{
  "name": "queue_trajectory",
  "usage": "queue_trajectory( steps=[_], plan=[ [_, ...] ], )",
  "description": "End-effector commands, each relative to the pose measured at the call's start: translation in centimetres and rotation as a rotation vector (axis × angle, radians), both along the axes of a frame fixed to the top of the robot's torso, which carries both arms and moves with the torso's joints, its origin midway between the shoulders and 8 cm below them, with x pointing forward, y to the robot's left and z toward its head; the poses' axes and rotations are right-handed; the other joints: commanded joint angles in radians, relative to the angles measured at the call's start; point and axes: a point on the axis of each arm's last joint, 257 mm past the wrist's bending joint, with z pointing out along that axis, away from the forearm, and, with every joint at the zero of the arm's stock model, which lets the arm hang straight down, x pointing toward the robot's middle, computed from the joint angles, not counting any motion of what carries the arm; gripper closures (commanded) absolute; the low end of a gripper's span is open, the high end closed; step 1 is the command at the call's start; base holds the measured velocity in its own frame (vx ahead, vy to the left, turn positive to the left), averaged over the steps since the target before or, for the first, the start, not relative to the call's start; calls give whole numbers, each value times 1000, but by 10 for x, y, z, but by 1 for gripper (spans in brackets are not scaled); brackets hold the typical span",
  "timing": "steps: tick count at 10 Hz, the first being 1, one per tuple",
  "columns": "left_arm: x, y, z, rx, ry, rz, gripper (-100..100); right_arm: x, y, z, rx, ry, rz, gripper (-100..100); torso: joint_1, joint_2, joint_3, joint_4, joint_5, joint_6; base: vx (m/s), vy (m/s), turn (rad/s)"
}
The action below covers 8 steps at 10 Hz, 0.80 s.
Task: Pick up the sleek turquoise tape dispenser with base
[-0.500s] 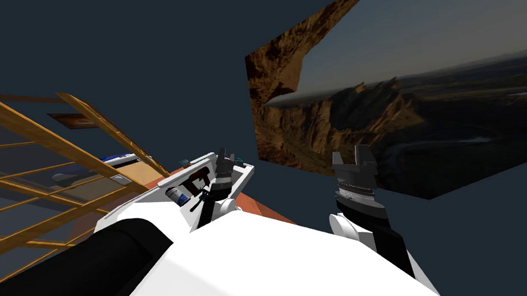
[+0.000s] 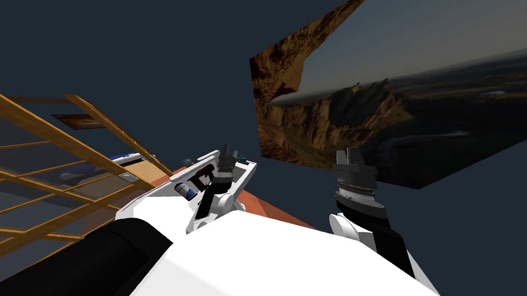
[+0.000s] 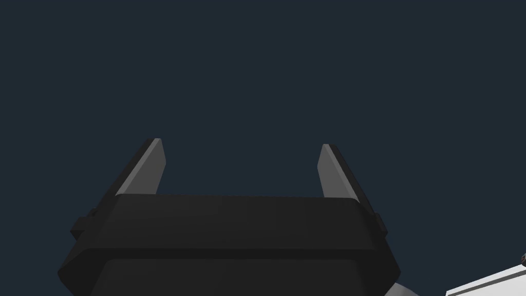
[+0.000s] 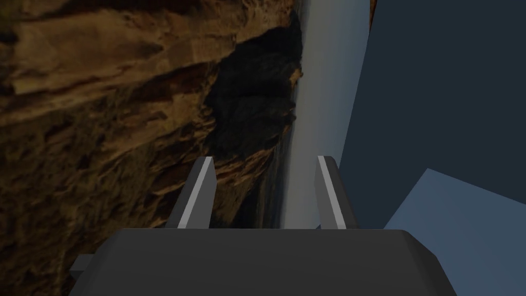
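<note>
Fingers (image 3: 146,172) spread; turquoise speck (image 2: 240,158), maybe dispenser.

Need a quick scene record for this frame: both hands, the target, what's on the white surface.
left hand: open, empty, over the white rimmed surface
right hand: open, empty, raised off to the right, away from that surface
target: likely the small teal thing beside the left hand; too small to confirm
other items on surface: blue-and-white can, dark red object
grasp: not yet made
</note>
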Motion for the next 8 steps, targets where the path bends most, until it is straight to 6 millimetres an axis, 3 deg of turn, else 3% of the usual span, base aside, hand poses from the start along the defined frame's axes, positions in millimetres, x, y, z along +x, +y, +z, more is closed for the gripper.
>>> queue_trajectory(
  steps=[1, 8],
  plan=[
    [5, -2, 0, -11, 15, -20, -100, 0, 0, 0, 0, 0, 0, 0, 0, 0, 0, 0, 0, 0, -66, 50, -9],
    [32, -15, 12, -84, 77, -157, -100, 0, 0, 0, 0, 0, 0, 0, -2, -4, -2, -1, 0, 0, -54, 32, -9]
  ],
)
